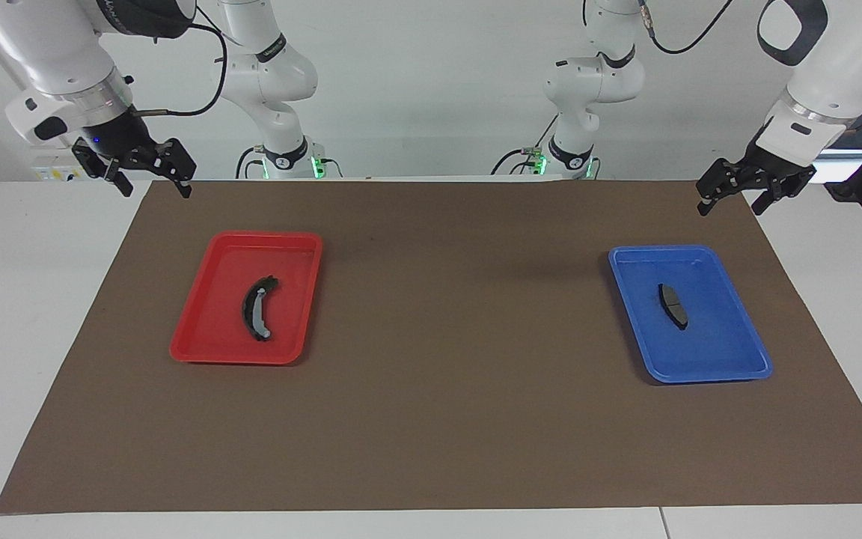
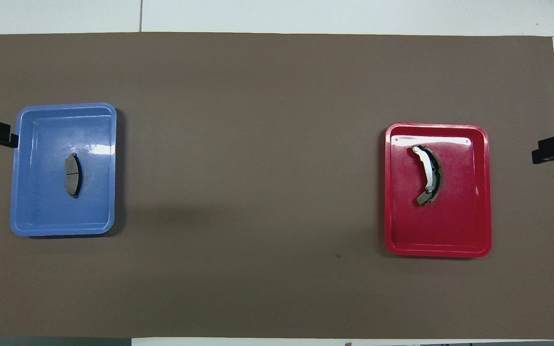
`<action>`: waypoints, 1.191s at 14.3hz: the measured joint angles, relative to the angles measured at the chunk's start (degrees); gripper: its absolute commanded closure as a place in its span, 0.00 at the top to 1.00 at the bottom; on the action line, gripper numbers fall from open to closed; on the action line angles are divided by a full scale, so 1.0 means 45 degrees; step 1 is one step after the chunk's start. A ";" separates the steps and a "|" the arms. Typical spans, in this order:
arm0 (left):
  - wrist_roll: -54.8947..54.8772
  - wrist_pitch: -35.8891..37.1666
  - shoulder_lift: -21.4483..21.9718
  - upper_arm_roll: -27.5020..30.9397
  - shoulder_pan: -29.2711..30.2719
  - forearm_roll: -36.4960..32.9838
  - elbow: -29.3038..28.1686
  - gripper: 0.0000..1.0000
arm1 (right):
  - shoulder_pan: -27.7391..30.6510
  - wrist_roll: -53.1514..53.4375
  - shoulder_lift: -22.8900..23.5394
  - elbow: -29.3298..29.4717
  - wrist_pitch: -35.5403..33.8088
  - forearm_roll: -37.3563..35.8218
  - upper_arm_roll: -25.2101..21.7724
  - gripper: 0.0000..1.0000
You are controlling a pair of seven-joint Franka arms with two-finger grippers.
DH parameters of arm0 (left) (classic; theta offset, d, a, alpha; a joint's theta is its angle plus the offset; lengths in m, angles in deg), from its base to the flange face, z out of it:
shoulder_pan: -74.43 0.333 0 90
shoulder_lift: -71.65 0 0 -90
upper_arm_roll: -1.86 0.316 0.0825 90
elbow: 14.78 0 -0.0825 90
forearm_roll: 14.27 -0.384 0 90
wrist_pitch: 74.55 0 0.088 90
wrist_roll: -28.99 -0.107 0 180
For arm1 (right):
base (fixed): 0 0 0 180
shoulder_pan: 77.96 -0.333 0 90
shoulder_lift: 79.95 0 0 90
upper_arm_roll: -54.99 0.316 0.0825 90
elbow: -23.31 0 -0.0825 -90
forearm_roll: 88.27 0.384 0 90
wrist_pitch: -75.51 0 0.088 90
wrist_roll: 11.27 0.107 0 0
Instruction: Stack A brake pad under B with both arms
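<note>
The A brake pad (image 1: 673,305), small, flat and dark grey, lies in the blue tray (image 1: 723,337) toward the left arm's end; it also shows in the overhead view (image 2: 72,175). B (image 1: 257,308), a black crescent with a pale strip and whitish tip, lies in the red tray (image 1: 210,322) toward the right arm's end; it also shows in the overhead view (image 2: 429,175). My left gripper (image 1: 732,203) hangs open and empty over the mat's edge beside the blue tray. My right gripper (image 1: 156,187) hangs open and empty over the mat's edge beside the red tray.
A brown mat (image 1: 446,337) covers most of the white table (image 1: 12,299). Both trays sit on it, far apart, with bare mat between them. Two further arm bases (image 1: 281,153) stand at the robots' end.
</note>
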 measured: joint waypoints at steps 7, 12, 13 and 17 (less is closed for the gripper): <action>-0.0130 -0.1906 0.0032 0.0060 0.0025 -0.0009 -0.1267 1.00 | -0.0014 0.0000 -0.0044 -0.1458 0.1654 0.0036 0.0018 1.00; -0.0283 -0.4700 -0.0420 0.0121 0.0286 -0.0020 -0.3682 1.00 | -0.0653 0.0017 0.0569 -0.5390 0.6088 0.0450 0.0083 1.00; -0.0335 -0.5172 -0.0742 0.0125 0.0405 -0.0021 -0.3953 1.00 | -0.0731 0.0018 0.0953 -0.6012 0.7188 0.0460 0.0086 1.00; -0.0539 -0.7224 -0.2176 0.0134 0.0772 -0.0021 -0.4819 1.00 | -0.0780 0.0018 0.2343 -0.7401 0.9912 0.0478 0.0085 1.00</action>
